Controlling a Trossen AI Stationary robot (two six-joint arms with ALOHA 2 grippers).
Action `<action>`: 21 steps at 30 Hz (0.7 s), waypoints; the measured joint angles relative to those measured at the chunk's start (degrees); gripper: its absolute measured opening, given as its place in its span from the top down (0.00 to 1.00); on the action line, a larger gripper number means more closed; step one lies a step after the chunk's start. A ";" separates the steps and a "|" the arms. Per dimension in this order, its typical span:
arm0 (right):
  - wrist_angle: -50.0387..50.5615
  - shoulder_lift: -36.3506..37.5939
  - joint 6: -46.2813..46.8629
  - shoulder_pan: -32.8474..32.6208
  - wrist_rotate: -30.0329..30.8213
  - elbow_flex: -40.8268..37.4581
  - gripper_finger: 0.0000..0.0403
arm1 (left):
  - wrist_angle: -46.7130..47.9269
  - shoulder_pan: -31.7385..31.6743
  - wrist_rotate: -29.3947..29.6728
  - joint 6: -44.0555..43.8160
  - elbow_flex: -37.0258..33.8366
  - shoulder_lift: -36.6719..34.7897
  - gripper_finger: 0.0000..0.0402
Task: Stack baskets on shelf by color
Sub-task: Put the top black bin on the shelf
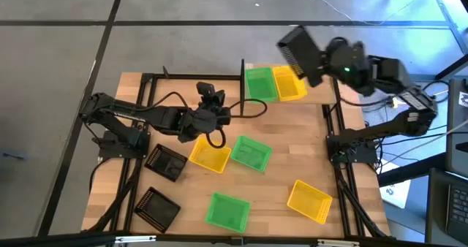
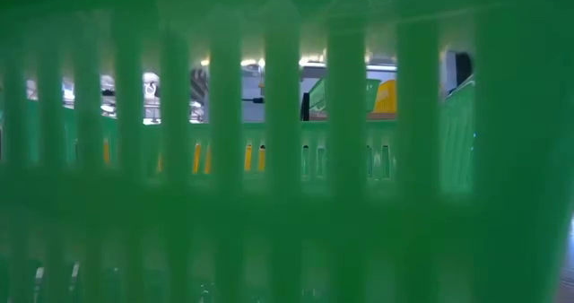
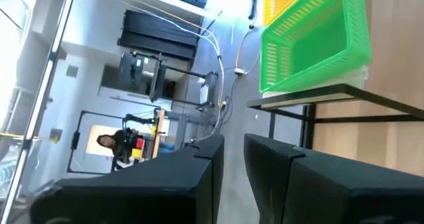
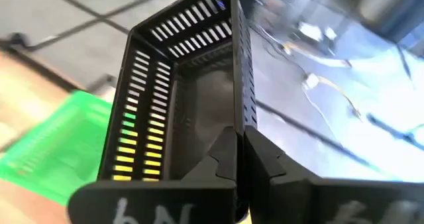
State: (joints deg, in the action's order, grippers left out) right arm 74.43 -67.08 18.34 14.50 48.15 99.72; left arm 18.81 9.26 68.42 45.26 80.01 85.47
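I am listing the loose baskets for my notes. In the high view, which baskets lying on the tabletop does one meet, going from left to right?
Black basket → black basket → yellow basket → green basket → green basket → yellow basket.

Grey floor (image 1: 66, 57) around wooden counter (image 1: 292, 141), dark seam lines crossing it. White cable (image 1: 329, 0) on floor beyond counter's far edge. Black rack (image 3: 159, 38) with loose wires beyond counter. Person (image 3: 119, 144) seated farther off, near rack.
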 joint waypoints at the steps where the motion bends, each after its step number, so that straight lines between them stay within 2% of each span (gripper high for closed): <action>1: 3.31 0.95 3.05 0.00 0.82 0.00 1.00 | 0.00 -0.34 0.00 0.12 0.00 0.00 0.86; 4: 12.64 3.28 12.67 0.00 1.22 0.00 1.00 | 0.00 -1.49 -1.47 -1.73 0.00 0.00 0.86; 6: 16.02 4.81 18.45 0.02 1.16 -0.30 1.00 | 0.00 -2.69 -4.63 -4.83 0.00 0.00 0.86; 9: 14.89 8.05 21.18 0.02 -1.16 -2.33 1.00 | 0.25 -4.77 -10.37 -9.10 0.00 -0.84 0.86; 13: 15.48 11.98 28.89 1.10 -2.15 -6.32 1.00 | 0.01 -7.55 -15.17 -13.54 0.05 -1.92 0.86; 17: 15.59 16.64 33.70 2.21 -4.71 -12.43 1.00 | -0.07 -9.70 -18.97 -15.99 0.02 -2.46 0.86; 21: 15.31 20.77 37.34 3.08 -5.84 -18.26 1.00 | -0.27 -11.80 -26.17 -17.19 0.17 -3.72 0.86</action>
State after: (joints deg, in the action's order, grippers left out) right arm 89.74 -46.31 55.69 17.58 42.30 81.46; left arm 18.54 -2.54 42.26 28.07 80.18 81.75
